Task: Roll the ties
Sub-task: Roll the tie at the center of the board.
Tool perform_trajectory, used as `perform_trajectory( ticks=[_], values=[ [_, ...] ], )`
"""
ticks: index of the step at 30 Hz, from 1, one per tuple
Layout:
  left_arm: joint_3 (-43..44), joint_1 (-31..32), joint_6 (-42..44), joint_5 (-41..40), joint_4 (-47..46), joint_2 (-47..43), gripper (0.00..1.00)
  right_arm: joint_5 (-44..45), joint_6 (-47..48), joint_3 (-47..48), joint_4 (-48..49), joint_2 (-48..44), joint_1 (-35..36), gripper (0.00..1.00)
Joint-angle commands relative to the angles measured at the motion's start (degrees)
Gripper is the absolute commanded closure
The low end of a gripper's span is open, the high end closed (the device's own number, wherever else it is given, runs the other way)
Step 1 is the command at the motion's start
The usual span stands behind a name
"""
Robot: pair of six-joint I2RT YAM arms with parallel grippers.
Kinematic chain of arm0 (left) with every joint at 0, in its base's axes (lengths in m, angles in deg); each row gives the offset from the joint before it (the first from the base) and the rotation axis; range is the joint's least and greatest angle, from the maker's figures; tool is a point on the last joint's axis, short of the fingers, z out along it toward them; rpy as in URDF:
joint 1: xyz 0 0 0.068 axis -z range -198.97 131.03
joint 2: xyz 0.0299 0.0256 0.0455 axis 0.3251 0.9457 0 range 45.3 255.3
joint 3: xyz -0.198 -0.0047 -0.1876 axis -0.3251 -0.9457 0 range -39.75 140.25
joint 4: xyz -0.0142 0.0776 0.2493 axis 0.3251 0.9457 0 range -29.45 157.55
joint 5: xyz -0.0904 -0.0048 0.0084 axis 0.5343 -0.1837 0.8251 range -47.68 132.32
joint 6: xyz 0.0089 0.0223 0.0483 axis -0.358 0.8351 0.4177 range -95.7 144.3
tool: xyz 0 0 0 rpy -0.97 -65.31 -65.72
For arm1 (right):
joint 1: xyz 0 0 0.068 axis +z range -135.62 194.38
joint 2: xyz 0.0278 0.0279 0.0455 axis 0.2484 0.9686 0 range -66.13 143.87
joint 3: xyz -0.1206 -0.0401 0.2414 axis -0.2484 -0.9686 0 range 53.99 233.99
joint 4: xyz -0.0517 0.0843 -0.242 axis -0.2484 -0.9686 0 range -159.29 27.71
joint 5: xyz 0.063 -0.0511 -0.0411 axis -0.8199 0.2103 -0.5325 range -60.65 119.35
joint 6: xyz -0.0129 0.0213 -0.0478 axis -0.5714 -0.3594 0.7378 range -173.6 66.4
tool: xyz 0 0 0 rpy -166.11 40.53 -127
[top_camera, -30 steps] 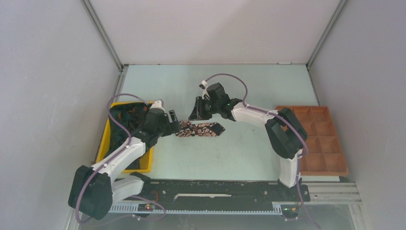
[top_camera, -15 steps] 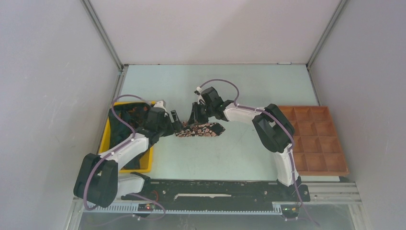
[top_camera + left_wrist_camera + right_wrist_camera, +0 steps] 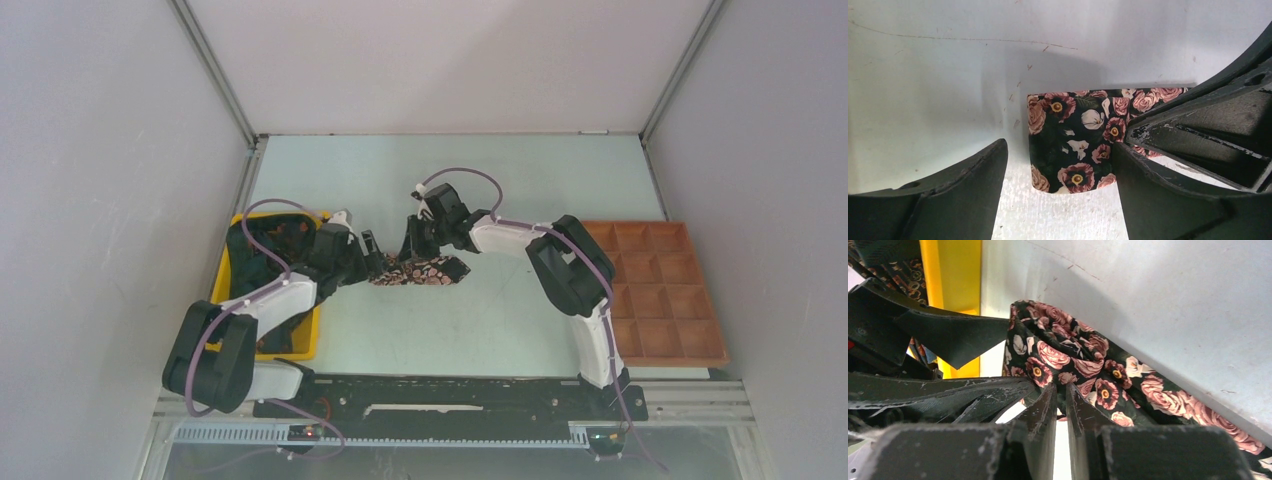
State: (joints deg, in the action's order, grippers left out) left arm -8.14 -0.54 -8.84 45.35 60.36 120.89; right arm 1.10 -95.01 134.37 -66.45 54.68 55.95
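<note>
- The tie (image 3: 425, 270) is lying on the table (image 3: 480, 190), between the two arms and slightly left of centre; its left end is bunching into a loose roll, while the wider flat part is trailing to the right
- The left gripper (image 3: 1060, 150) is standing open around that rolled end, one finger on each side; the right-hand finger is touching the fabric and the left-hand one is sitting just apart from it
- The right gripper (image 3: 1061, 387) is pressing in on the folds just right of the roll; its fingers are drawn almost together, leaving only a thin slit, and I cannot tell whether any cloth is being pinched there
- The yellow bin (image 3: 222, 290) is sitting at the left edge of the table, just left of the left gripper; dark patterned fabric (image 3: 262, 235) is piling up inside it
- The brown tray (image 3: 660, 345) is resting at the right edge, well apart from the tie; it is showing a grid of compartments
</note>
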Motion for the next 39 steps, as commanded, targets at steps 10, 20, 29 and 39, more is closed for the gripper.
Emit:
perform_trajectory(
  ticks=[10, 20, 29, 39],
  values=[
    [-1.52, -0.50, -3.15, 5.42, -7.88, 5.19, 0.23, 0.84, 1.08, -0.66, 0.74, 1.97, -0.34, 0.87],
    [-2.46, -0.42, -4.82, 7.08, -10.88, 8.01, 0.47, 1.51, 1.32, -1.10, 0.74, 0.91, -0.70, 0.87],
    [-0.86, 0.82, -3.22, 3.26, -6.40, 6.26, 0.58, 4.69, 3.38, -3.33, -0.93, -5.58, -2.26, 0.84],
    [6.64, 6.50, 3.04, -12.17, 8.32, 4.34, 0.59, 7.40, 3.29, -7.70, -1.15, -10.82, -5.80, 0.79]
  ],
)
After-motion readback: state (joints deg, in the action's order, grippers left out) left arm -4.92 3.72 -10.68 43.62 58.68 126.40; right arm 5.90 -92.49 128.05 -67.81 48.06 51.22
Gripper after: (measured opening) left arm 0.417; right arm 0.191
